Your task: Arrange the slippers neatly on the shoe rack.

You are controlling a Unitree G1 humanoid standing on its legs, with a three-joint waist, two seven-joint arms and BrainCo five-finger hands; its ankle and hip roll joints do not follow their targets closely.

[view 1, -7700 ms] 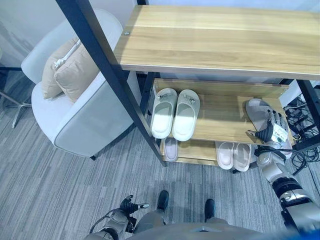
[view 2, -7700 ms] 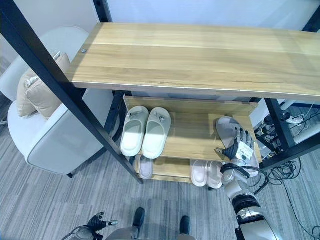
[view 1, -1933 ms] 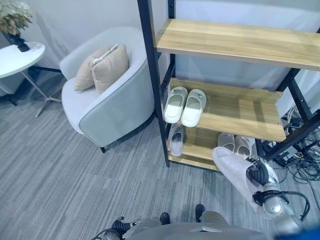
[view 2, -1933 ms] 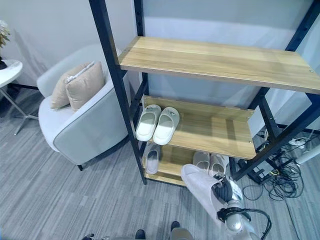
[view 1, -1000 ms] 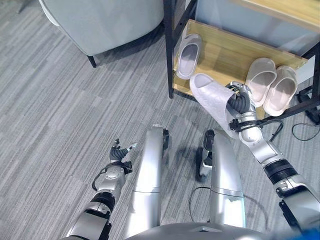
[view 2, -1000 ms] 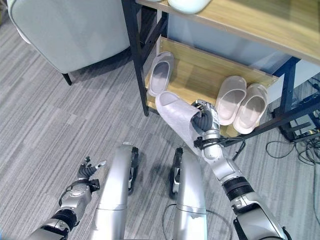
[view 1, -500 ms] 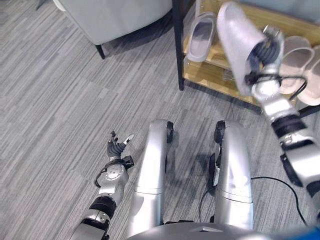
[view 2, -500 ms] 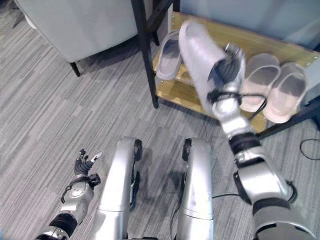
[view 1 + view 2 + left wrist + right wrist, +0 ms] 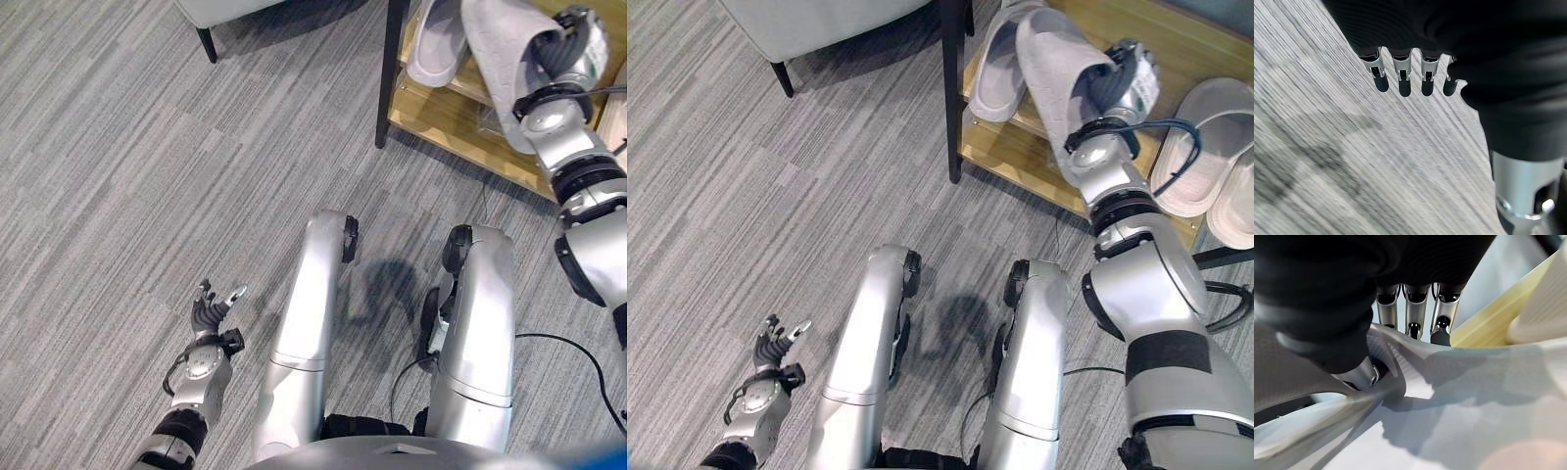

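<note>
The right hand (image 9: 1117,83) is up at about one o'clock in the head views, its fingers and thumb curled round a grey slipper (image 9: 1053,69). The slipper is held clear of the shelf, tilted, with its textured sole turned up toward the camera and its toe end reaching toward twelve o'clock. In the right wrist view the fingers (image 9: 1415,316) lie along one side of the slipper's strap and the thumb (image 9: 1359,372) presses from the other, so the grasp is a firm pinch (the strap sits right between them).

The held slipper hangs over the front edge of the shoe rack (image 9: 1019,152), a wooden shelf with a dark upright post (image 9: 953,88) at its near left corner. Just to the left of the held slipper, toward eleven o'clock, a second grey slipper (image 9: 997,69) lies flat on that shelf, sole down. To the right, at about two o'clock, a pair of pale beige slippers (image 9: 1200,147) rests side by side on the same shelf, well apart from the hand.

The left hand (image 9: 211,308) hangs low at about seven o'clock over the grey striped carpet (image 9: 147,176), holding nothing; its fingers (image 9: 1403,78) are spread and loosely straight. At eleven o'clock a chair leg (image 9: 782,76) stands on the carpet.
</note>
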